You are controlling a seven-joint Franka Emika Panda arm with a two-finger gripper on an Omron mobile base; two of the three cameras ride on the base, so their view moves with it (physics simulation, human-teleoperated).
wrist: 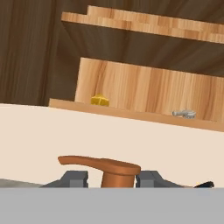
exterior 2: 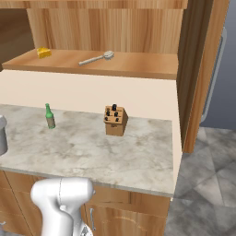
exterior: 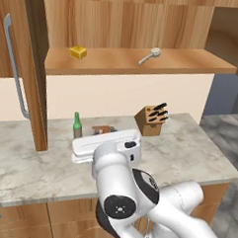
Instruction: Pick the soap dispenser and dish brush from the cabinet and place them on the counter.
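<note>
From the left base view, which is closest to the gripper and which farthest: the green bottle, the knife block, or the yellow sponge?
The gripper sits low over the counter.
1. Green bottle, just left on the counter.
2. Knife block, to the right on the counter.
3. Yellow sponge, up on the cabinet shelf, left end.

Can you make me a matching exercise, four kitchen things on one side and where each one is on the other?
Things:
1. dish brush
2. yellow sponge
3. knife block
4. soap dispenser

Places:
A. between the claw's fingers
B. left end of the cabinet shelf
C. on the counter, near the wall
D. shelf, right of the sponge

Pairs: 1-D, 2-B, 3-C, 4-A
</note>
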